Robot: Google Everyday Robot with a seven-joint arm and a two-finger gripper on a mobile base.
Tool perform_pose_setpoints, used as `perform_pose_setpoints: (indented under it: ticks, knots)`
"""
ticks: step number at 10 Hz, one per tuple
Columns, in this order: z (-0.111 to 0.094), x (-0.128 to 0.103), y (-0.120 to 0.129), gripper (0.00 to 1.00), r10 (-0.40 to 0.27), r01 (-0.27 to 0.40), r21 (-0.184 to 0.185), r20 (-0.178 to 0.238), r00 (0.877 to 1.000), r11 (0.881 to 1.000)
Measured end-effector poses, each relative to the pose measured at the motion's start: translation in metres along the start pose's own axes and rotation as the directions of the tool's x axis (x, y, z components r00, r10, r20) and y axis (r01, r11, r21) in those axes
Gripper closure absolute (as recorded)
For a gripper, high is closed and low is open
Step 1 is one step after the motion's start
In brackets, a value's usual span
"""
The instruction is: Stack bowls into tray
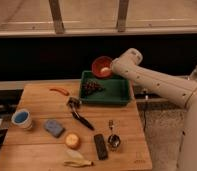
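Observation:
The reddish-brown bowl (101, 66) with an orange-red inside hangs tilted in the air over the far edge of the dark-green tray (119, 95). My gripper (111, 68) is at the bowl's right side, at the end of the white arm that reaches in from the right, and is shut on the bowl's rim. The tray stands at the back right of the wooden table. A dark bunch of grapes (91, 87) lies in its left half.
On the table lie a red chili (59, 91), a black-handled tool (80, 117), a blue-and-white cup (21, 119), a blue sponge (54, 128), an orange fruit (72, 141), a black remote (100, 146), a metal scoop (112, 140) and a banana peel (77, 162). A dark ledge runs behind.

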Motion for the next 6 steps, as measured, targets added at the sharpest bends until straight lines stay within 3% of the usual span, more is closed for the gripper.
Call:
perform_pose_setpoints:
  ticks: [1, 3, 6]
  knots:
    - [0.015, 0.0, -0.01, 1.0, 0.02, -0.019, 0.04, -0.022, 1.0, 0.999]
    - [0.039, 0.0, -0.052, 1.0, 0.084, -0.075, 0.141, -0.058, 0.995, 0.987]
    - [0.062, 0.01, -0.117, 1.0, 0.184, -0.145, 0.298, -0.108, 0.977, 0.943]
